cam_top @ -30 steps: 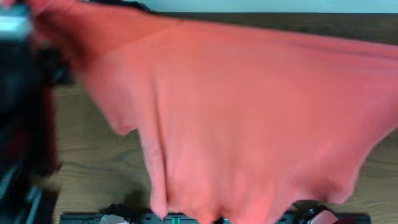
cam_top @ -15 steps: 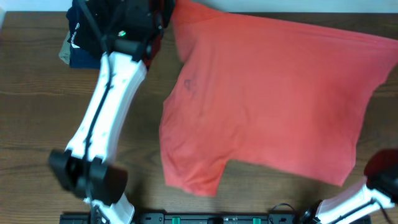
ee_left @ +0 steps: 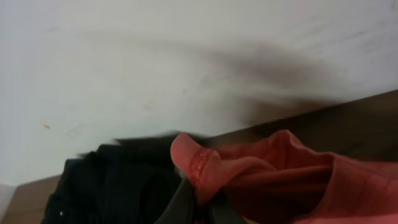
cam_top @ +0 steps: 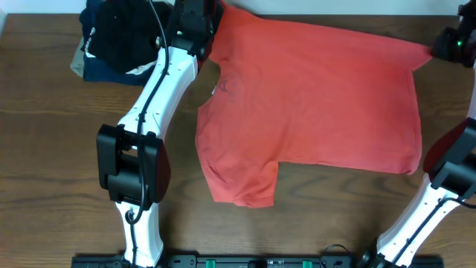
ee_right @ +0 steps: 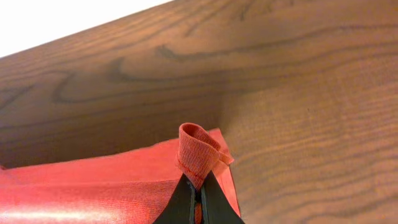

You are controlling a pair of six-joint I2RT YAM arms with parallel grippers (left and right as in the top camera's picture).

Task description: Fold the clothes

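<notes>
Spreading step. T-shirt's near part is lying on table (cam_top: pixel 44 149), far edge held up. Left gripper (ee_left: pixel 200 202) and right gripper (ee_right: pixel 199 194) are each pinching a far corner, fingers clamped on cloth. Next, probably: keeping hold, lowering the held edge over the shirt toward the near side.

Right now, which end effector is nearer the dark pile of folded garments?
Left. The left end effector grips the red-orange T-shirt right beside the dark pile; the right end effector grips the shirt's opposite corner, far across the table.
</notes>
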